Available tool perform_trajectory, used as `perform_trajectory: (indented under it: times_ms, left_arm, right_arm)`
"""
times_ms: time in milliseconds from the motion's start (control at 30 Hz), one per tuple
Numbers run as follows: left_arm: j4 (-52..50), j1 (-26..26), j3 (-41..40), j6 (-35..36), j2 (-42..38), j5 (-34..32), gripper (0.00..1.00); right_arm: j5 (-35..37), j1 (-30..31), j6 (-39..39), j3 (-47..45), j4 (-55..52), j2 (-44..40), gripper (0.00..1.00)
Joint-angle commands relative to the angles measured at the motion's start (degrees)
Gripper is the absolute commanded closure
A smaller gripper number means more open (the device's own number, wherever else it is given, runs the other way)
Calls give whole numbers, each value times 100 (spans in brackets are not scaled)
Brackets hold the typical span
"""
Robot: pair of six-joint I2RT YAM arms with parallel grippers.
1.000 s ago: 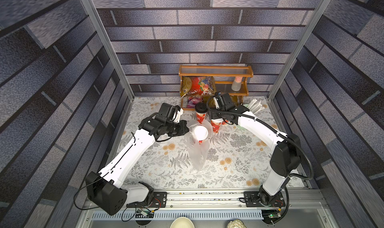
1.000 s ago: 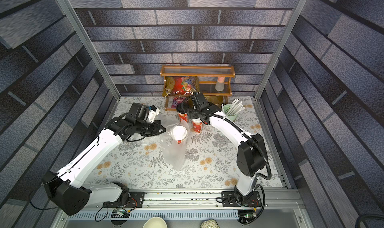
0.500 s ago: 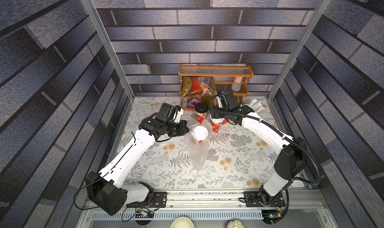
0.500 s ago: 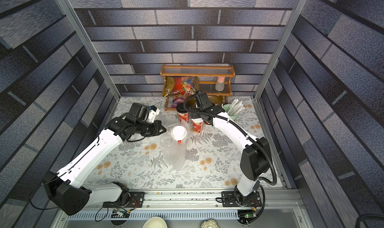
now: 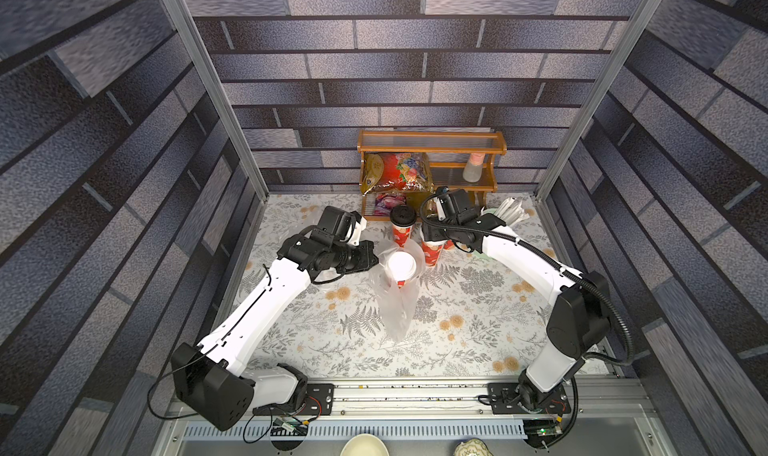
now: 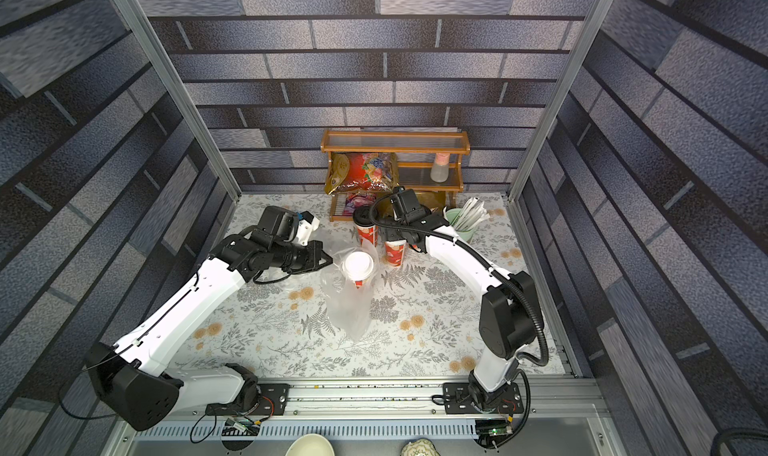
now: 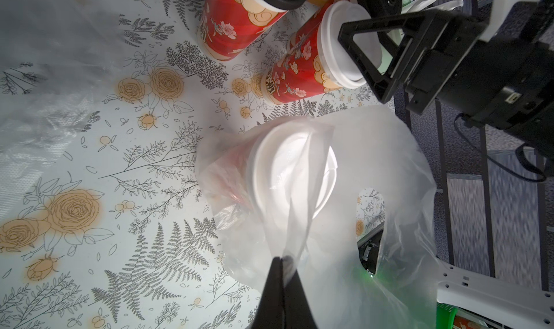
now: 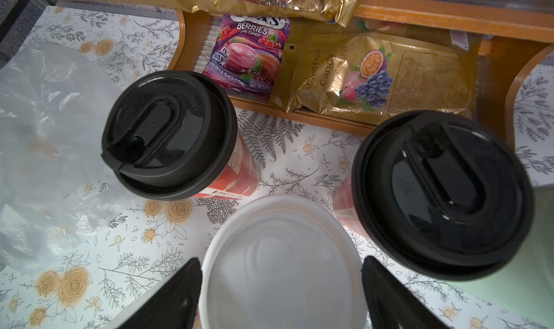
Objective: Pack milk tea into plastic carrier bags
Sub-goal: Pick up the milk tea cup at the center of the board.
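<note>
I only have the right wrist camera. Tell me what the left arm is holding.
Observer: The left fingers are shut on a handle loop of the clear bag, holding it up.
Operator: Report what is in that bag.
Observer: One white-lidded cup stands upright inside it.
Operator: Now tell me what is next to my right arm.
Observer: A pale green cup of straws stands close beside the right arm, on its outer side. I cannot tell whether they touch.
</note>
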Motion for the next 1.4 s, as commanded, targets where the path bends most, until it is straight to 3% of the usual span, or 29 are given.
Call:
perform_trajectory:
  times_ms: [0, 1367]
  left_arm:
    - [-77, -43, -76, -81, -111, -76, 100]
    - [-33, -57, -191, -122, -182, -75, 100]
  right_arm:
    - [-94, -38, -21, -82, 118, 92, 14]
    - [106, -20, -929, -585, 9, -175, 20]
